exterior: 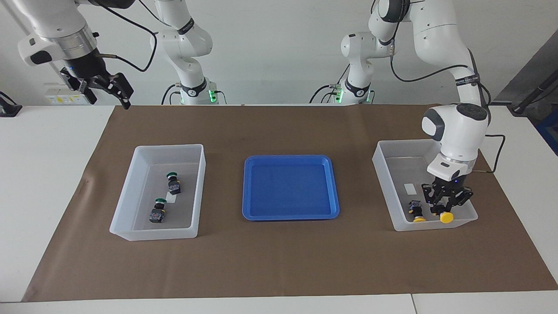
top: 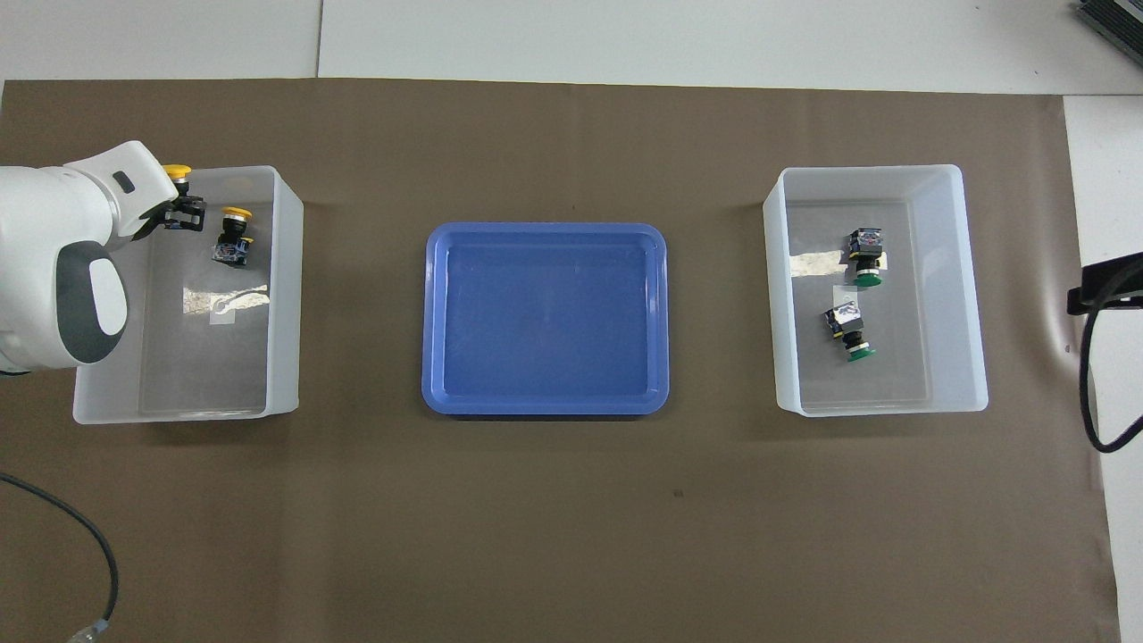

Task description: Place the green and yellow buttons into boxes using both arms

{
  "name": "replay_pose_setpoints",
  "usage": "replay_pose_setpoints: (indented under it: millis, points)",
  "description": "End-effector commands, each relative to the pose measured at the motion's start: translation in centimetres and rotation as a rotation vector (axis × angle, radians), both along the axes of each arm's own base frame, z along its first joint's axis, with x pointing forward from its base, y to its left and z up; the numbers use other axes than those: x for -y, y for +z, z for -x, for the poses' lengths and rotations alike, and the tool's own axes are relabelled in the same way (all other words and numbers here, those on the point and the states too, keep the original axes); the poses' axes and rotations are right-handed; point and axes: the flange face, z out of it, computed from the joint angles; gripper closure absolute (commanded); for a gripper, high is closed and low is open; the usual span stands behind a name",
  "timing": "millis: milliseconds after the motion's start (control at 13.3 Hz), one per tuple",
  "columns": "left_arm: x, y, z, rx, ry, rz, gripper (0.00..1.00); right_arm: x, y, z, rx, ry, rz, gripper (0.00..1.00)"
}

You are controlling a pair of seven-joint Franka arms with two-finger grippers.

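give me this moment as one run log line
left hand: shut on yellow button, low in box | right hand: open, raised, waiting | green buttons: both in other box

The left arm's wrist hides part of the box beneath it in the overhead view. The held yellow button shows only its cap; its body is masked by the left gripper. The box labels' print is too small to read.

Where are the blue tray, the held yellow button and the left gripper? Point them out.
Blue tray (exterior: 250, 162): facing view, its rim.
Held yellow button (exterior: 446, 217): facing view, its yellow cap.
Left gripper (exterior: 441, 211): facing view, between the fingertips, in the box.
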Motion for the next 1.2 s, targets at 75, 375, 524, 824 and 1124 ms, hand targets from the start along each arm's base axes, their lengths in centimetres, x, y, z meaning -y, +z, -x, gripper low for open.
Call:
replay_pose_setpoints:
  millis: [75, 375, 524, 824, 1124]
  points:
    - [-0.4, -0.5, 0.9, -0.062, 0.014, 0.036, 1.00, 0.8, 0.0, 0.9, 0.001, 0.025, -0.027, 0.00]
    - [0.0, 2.6, 0.5, -0.011, 0.038, 0.076, 1.00, 0.9, -0.1, 0.9, 0.000, 0.025, -0.025, 0.00]
    - [0.0, 3.8, 1.1, -0.040, 0.035, 0.080, 1.00, 0.9, -0.1, 0.9, 0.000, 0.024, -0.025, 0.00]
    - [0.0, 4.9, 2.4, -0.108, 0.031, 0.085, 1.00, 0.8, -0.1, 1.0, -0.006, 0.023, -0.027, 0.00]
    - [-0.7, 1.6, 2.9, -0.130, 0.002, 0.068, 1.00, 0.2, -0.1, 0.9, -0.006, 0.033, -0.027, 0.00]
